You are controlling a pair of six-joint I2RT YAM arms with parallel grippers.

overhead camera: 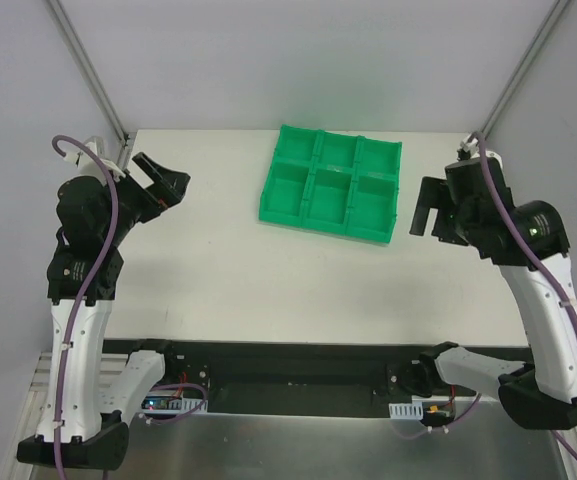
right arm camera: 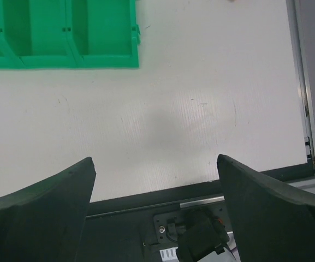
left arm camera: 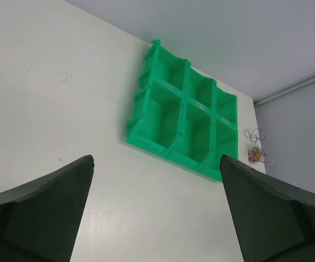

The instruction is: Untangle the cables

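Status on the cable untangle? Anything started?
Done: nothing visible. The cables lie in one small clump on the table beside the tray, whose compartments look empty. In hand: nothing; the left gripper and right gripper are both open, empty and away from the clump. Left: the whole job, grasping the cables and separating them.

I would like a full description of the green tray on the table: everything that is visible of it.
The green tray looks like bright moulded plastic. It has six open compartments in two rows of three, divided by thin walls, and all of them appear empty. It lies flat on the white table, towards the far side, turned slightly against the table's edge. Nothing but the table touches it.
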